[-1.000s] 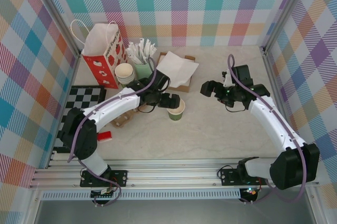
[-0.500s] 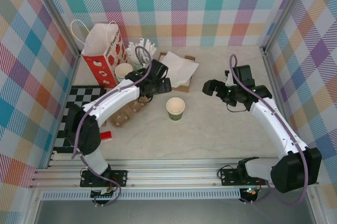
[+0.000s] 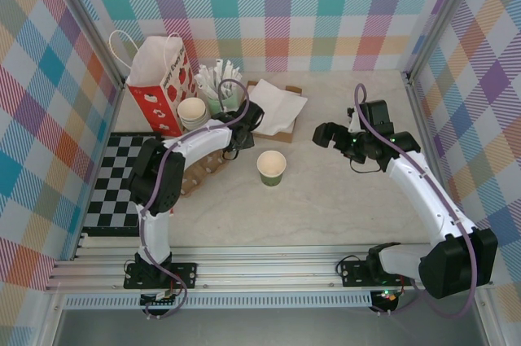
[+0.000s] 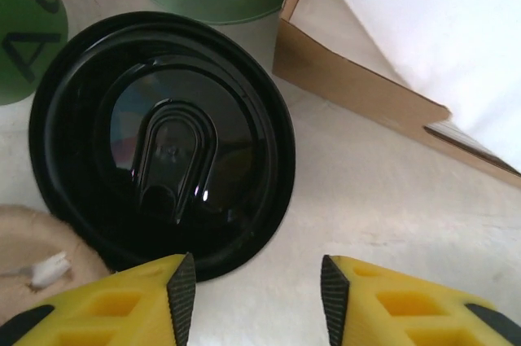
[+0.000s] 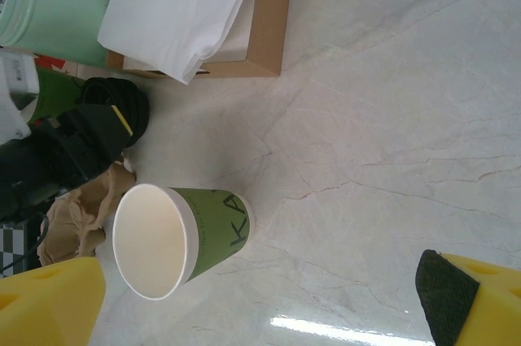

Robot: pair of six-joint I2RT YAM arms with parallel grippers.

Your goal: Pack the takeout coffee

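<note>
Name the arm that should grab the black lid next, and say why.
Left. The left end effector, open, hangs just over the black lid's edge. The right end effector is on the far side of the lidless cup, farther from the lid.

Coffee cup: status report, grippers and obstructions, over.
Left gripper open, at the black lid edge. Right gripper open, empty. Green cup upright mid-table, no lid on. Cardboard box close beside the lid.
</note>
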